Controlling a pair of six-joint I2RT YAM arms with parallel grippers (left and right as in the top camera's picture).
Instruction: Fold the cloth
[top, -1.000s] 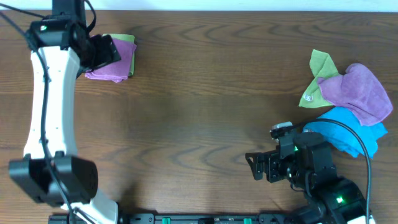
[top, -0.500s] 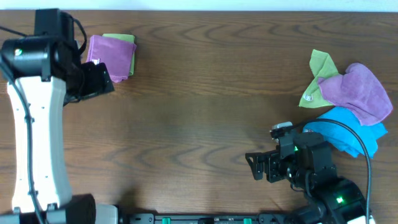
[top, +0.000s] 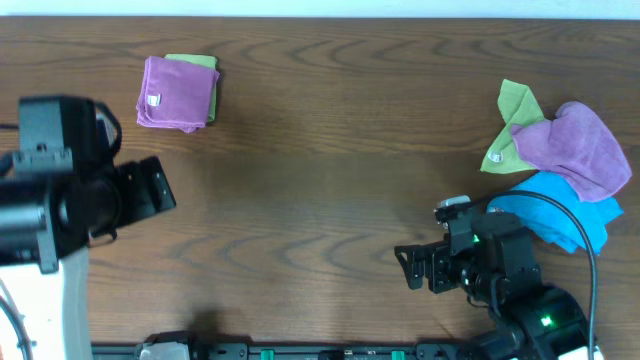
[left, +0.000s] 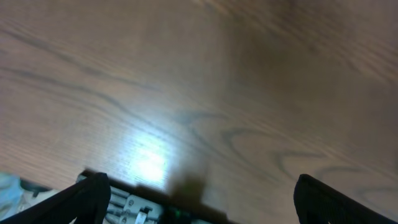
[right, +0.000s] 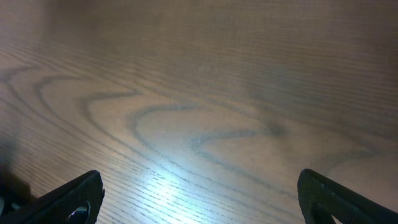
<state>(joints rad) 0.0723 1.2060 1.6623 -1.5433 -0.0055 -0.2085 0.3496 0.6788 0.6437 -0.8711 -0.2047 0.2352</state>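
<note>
A lilac-purple cloth (top: 165, 92) with a small white tag lies folded into a square at the far left, on top of a folded lime-green cloth (top: 205, 70). My left gripper (top: 152, 195) is open and empty, hanging well in front of that stack; its wrist view (left: 199, 199) shows only bare wood and the table's front edge. A second, crumpled purple cloth (top: 578, 148) lies in a pile at the far right. My right gripper (top: 410, 268) is open and empty, low over the table, left of the pile; its wrist view (right: 199, 196) shows bare wood.
The right pile also holds a crumpled lime-green cloth (top: 515, 120) and a bright blue cloth (top: 560, 212). The wooden table (top: 330, 180) runs between the two groups. Hardware at the table's front edge (left: 134, 208) shows in the left wrist view.
My left arm has drawn back from the folded purple cloth toward the table's front, leaving the cloth on the stack. The right arm has not moved.
</note>
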